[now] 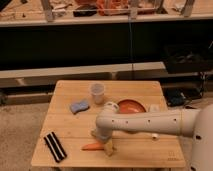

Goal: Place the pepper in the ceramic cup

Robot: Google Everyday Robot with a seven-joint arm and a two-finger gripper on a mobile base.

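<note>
Camera view: the pepper [91, 146] lies flat near the front edge of the desk [145, 150], its thin tip pointing left and its thicker end running in under the end effector [108, 148]. The end effector points down at that thick end with its fingers spread. Whether they already touch the pepper cannot be made out.

The pepper looks light, fairly stiff and smooth-skinned, so it is likely to roll or squirt out of a pinch. The best hold is probably across the thick part near the stem, where there is most to bite on (the tapered tip would likely slip free).

The ceramic cup [97, 93] stands upright towards the back of the desk, well apart from the pepper. It looks light and narrow-mouthed, so the pepper probably has to go in tip down.

The desk is pale slatted wood, flat and plain. A blue sponge [79, 106] sits just in front and to the left of the cup, an orange-red plate [132, 105] lies to the right, partly behind the arm [145, 122], and a black striped object [55, 146] lies at the front left.

Behind the desk stands dark shelving with a cluttered top shelf [100, 20]. The floor [20, 130] is speckled.
</note>
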